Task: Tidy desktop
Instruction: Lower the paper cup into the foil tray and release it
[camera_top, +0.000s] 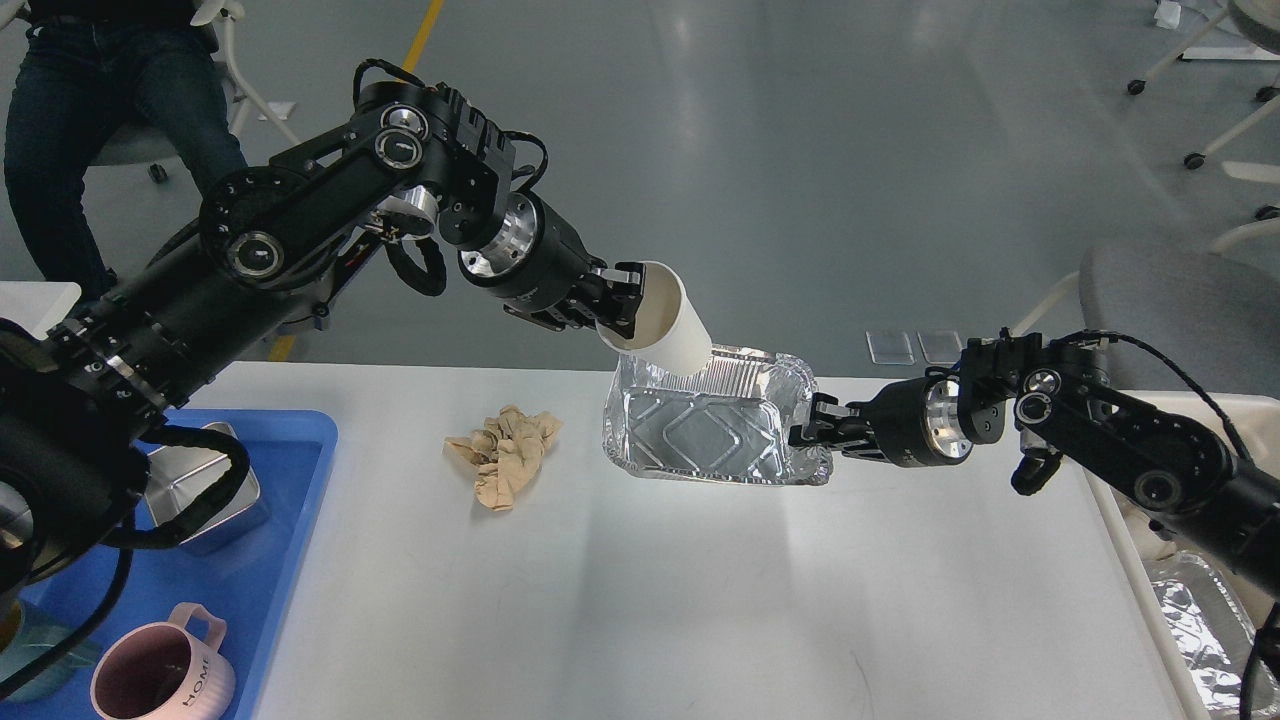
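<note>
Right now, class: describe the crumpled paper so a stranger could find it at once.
Start at the white desktop. Between the blue tray and the foil container lies the crumpled paper. It alone is tan, soft and held by no gripper.

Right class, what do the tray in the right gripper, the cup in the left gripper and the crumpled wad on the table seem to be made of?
The tray looks like thin aluminium foil: shiny, mirror-like, with ribbed walls and a crinkled rim. The cup seems to be paper: matte white outside, cream inside, though a coating cannot be ruled out. The wad looks like brown paper, a napkin or towel: dull tan, softly creased.
</note>
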